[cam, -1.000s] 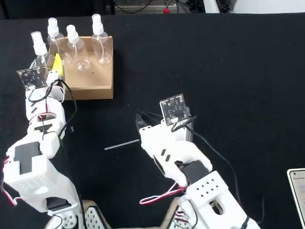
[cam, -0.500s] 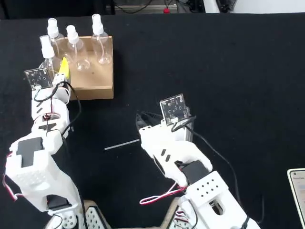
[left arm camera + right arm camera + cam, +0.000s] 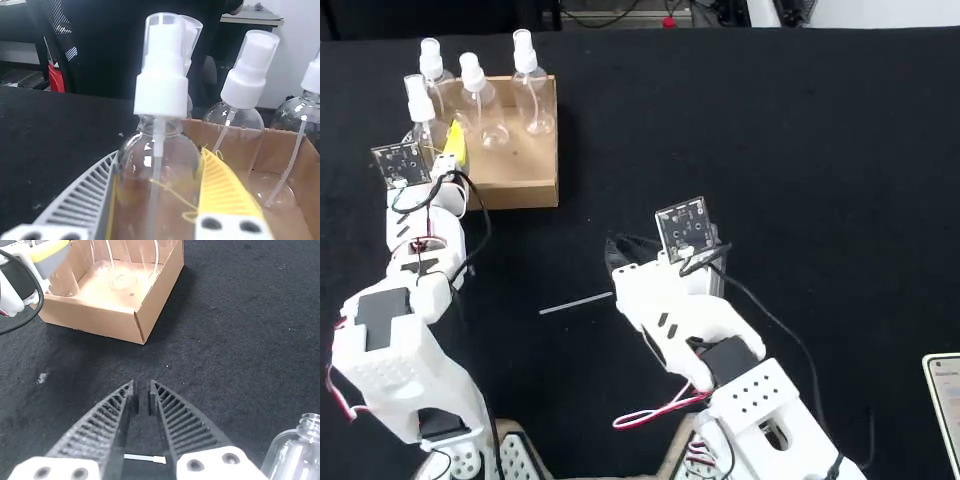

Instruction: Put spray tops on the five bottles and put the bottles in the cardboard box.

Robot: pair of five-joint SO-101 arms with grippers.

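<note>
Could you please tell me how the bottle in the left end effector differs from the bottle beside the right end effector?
The held bottle wears a white spray top; the loose bottle has a bare open neck. The held bottle is clamped in the left end effector at the cardboard box; the loose bottle sits ungripped on the table beside the right end effector. Both are clear plastic.
</note>
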